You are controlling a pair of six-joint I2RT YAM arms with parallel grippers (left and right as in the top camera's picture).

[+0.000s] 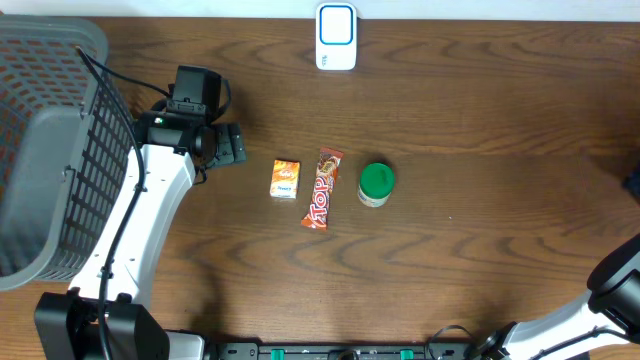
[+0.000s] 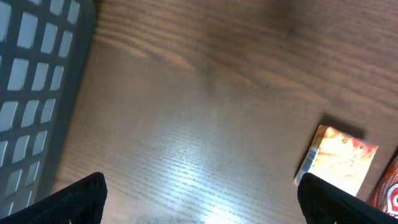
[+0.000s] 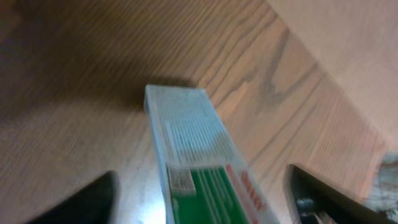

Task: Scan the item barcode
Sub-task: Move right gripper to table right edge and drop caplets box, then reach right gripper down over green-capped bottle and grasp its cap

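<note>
The right pincer (image 3: 202, 177) is spread wide, its two dark fingers (image 3: 87, 202) showing at the lower left and lower right corners of the right wrist view. A long white and green box (image 3: 193, 143) lies flat on the brown wooden counter (image 3: 74, 93) in the gap between them, running from the middle of the frame down to the bottom edge, and neither finger clearly touches it. A small grey printed patch (image 3: 180, 180) sits on the box's top face, too blurred to read. This box does not show in the overhead view, where only part of the right arm (image 1: 610, 290) enters at the lower right corner. The left pincer (image 2: 199, 186) is also spread and holds nothing, with bare counter beneath it. Just beyond it, at the right of the left wrist view, lies a small orange carton (image 2: 339, 158), and a red candy bar (image 2: 388, 193) is at the frame's edge. From overhead, a green-lidded tub (image 1: 376, 183) stands just right of the candy bar. A white and blue scanner (image 1: 336, 36) sits at the top centre, well apart from them. A grey mesh basket (image 1: 50, 150) fills the left edge.
</note>
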